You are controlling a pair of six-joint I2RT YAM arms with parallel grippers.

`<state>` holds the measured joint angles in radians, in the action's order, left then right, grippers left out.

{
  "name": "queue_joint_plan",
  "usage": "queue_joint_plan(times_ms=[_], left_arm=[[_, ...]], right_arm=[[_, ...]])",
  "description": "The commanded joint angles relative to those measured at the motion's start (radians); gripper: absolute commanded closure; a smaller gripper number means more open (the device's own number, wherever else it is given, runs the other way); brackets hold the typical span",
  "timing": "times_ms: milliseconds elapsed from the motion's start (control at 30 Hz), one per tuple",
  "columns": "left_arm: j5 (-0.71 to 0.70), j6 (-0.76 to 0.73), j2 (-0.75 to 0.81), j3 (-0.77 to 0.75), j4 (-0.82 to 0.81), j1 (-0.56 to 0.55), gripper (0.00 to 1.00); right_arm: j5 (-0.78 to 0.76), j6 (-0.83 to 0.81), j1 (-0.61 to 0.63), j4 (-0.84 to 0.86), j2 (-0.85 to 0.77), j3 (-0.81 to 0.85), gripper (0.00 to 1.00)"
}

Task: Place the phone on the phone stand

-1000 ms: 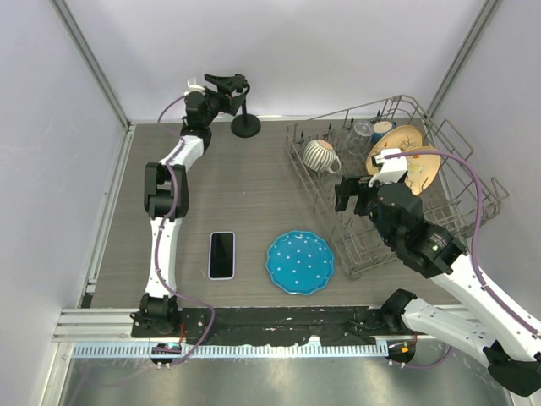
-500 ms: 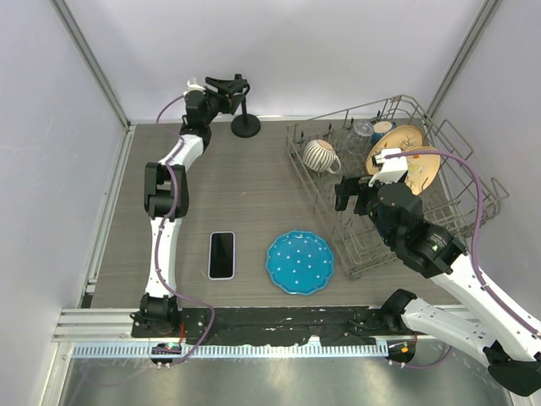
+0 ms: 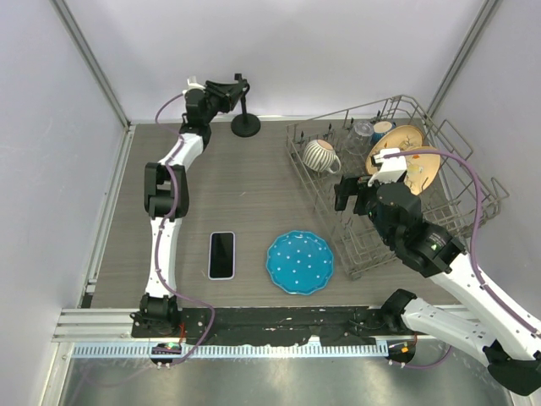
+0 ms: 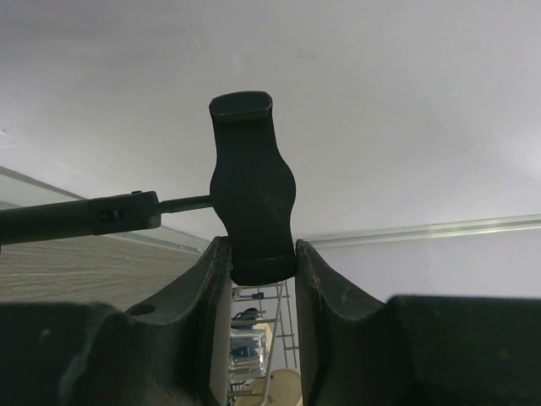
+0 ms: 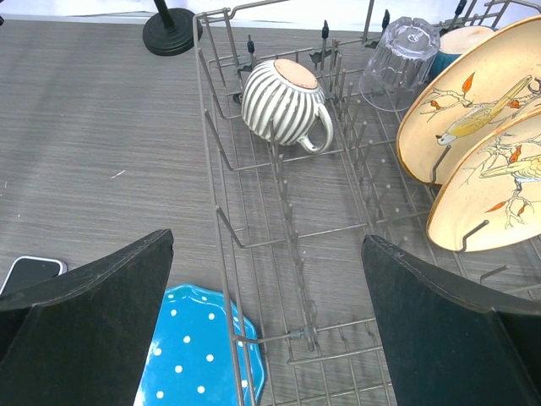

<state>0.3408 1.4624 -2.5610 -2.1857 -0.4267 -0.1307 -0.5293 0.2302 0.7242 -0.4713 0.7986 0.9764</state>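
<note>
Grey tabletop [image 3: 254, 186]; our right gripper [image 5: 267, 254] is hovering wide open over the wire rack [image 3: 355, 254]. The phone [image 3: 221, 255] is lying flat beside the blue plate [image 3: 300, 262]. Our left gripper [image 4: 256, 249] is pinching the phone stand [image 3: 246, 126] by its clamp. We seem to be about to move it; next, it needs bringing nearer the phone.

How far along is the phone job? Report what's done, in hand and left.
Done: nothing yet. The phone lies flat on the table beside the blue plate, with neither arm near it. In hand: the left gripper appears closed on the phone stand at its top clamp. The right gripper hangs open by the dish rack. Left: bring the stand nearer, pick up the phone and set it on the stand.
</note>
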Motion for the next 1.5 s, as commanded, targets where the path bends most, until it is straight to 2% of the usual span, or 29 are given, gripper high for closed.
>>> queue_joint_plan(times_ms=[0, 67, 233, 267, 367, 433, 567, 700, 800, 933, 1000, 1133, 1200, 1233, 1300, 1333, 1433, 1467], left_arm=[[-0.002, -0.027, 0.102, 0.068, -0.052, 0.003, 0.88], [-0.017, -0.027, 0.157, 0.198, -0.124, 0.002, 0.99], [-0.098, -0.022, 0.404, 0.475, -0.202, -0.009, 1.0], [-0.12, -0.007, 0.444, 0.588, -0.219, -0.017, 1.0], [-0.207, 0.013, 0.604, 0.795, -0.277, -0.061, 1.0], [-0.256, 0.003, 0.682, 0.872, -0.27, -0.101, 1.0], [-0.408, 0.035, 0.87, 1.122, -0.23, -0.184, 1.0], [-0.508, 0.004, 1.05, 1.26, -0.173, -0.305, 1.0], [-0.536, -0.01, 1.114, 1.342, -0.139, -0.369, 1.0], [-0.649, -0.043, 1.264, 1.458, -0.12, -0.425, 1.0], [-0.657, -0.057, 1.305, 1.477, -0.022, -0.461, 1.0], [-0.663, -0.053, 1.394, 1.541, 0.012, -0.489, 0.99], [-0.639, -0.048, 1.429, 1.543, 0.084, -0.489, 0.83], [-0.625, -0.053, 1.437, 1.538, 0.103, -0.489, 0.59], [-0.583, -0.062, 1.46, 1.544, 0.12, -0.489, 0.35], [-0.57, -0.062, 1.466, 1.558, 0.105, -0.489, 0.18], [-0.51, -0.073, 1.492, 1.571, 0.118, -0.488, 0.01], [-0.491, -0.076, 1.501, 1.572, 0.13, -0.486, 0.0]], right_arm=[[0.0, 0.0, -0.002, 0.046, 0.002, 0.024, 0.01], [0.003, 0.001, -0.002, 0.043, 0.004, 0.03, 0.01], [0.034, 0.017, 0.0, 0.036, 0.011, 0.042, 0.01], [0.04, 0.017, 0.0, 0.036, 0.019, 0.044, 0.01], [0.064, 0.038, 0.0, 0.033, 0.04, 0.045, 0.01], [0.08, 0.066, -0.002, 0.033, 0.054, 0.044, 0.01], [0.152, 0.101, 0.0, 0.054, 0.086, 0.03, 0.01], [0.202, 0.146, 0.001, 0.086, 0.108, 0.004, 0.01], [0.226, 0.17, 0.01, 0.124, 0.108, -0.031, 0.01], [0.226, 0.19, 0.024, 0.14, 0.114, -0.051, 0.01], [0.226, 0.196, 0.04, 0.142, 0.131, -0.048, 0.01], [0.207, 0.202, 0.081, 0.151, 0.16, -0.036, 0.01], [0.193, 0.202, 0.115, 0.158, 0.175, -0.025, 0.01], [0.187, 0.202, 0.122, 0.158, 0.182, -0.018, 0.01], [0.176, 0.195, 0.136, 0.158, 0.204, 0.004, 0.01], [0.17, 0.187, 0.141, 0.158, 0.215, 0.021, 0.01], [0.16, 0.169, 0.146, 0.158, 0.252, 0.062, 0.01], [0.154, 0.166, 0.146, 0.158, 0.263, 0.073, 0.01]])
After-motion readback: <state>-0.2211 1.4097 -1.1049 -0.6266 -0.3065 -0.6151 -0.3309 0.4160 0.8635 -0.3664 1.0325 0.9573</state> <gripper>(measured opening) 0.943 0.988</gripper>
